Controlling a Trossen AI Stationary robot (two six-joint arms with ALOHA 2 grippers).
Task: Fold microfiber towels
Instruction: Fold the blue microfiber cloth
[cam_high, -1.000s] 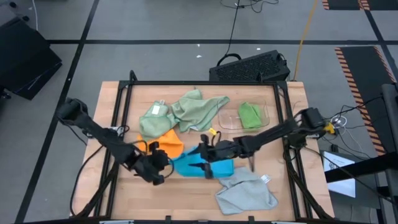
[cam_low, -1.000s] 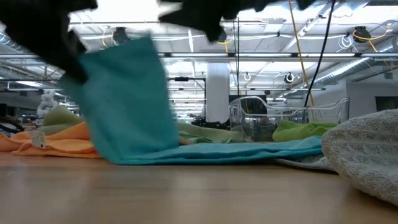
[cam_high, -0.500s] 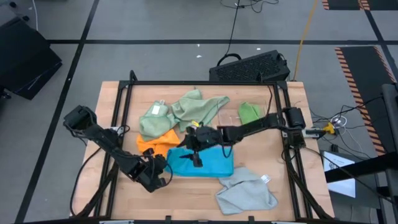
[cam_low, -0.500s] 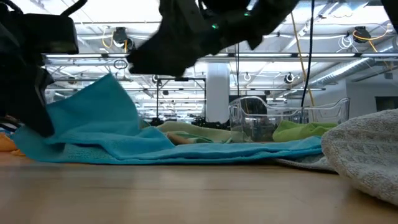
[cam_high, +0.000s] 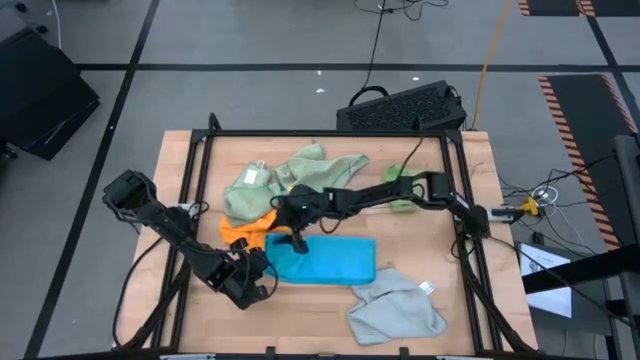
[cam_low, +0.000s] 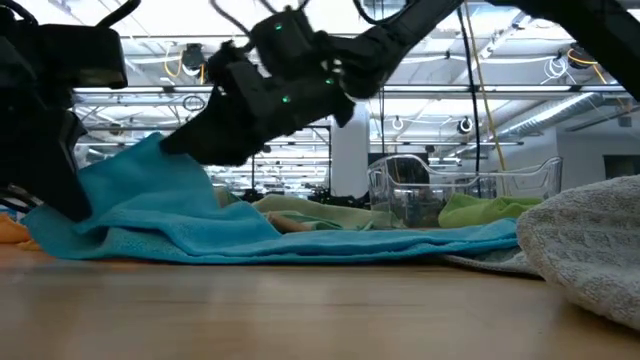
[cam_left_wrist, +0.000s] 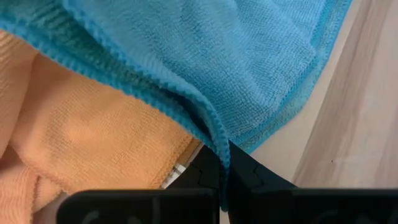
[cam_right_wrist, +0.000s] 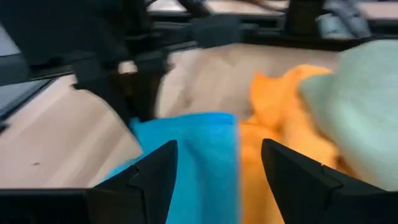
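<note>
We see the bright blue microfiber towel folded flat mid-table, left gripper pinching its corner, right gripper spread above

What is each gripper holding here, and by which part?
Left gripper: shut on the blue towel, pinching its hemmed edge at the left end. Right gripper: open, holding nothing.

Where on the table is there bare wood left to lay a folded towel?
Bare wood: the front strip before the blue towel, left of the grey towel; the back edge behind the sage towels. Crowded: the middle, around the orange towel.
</note>
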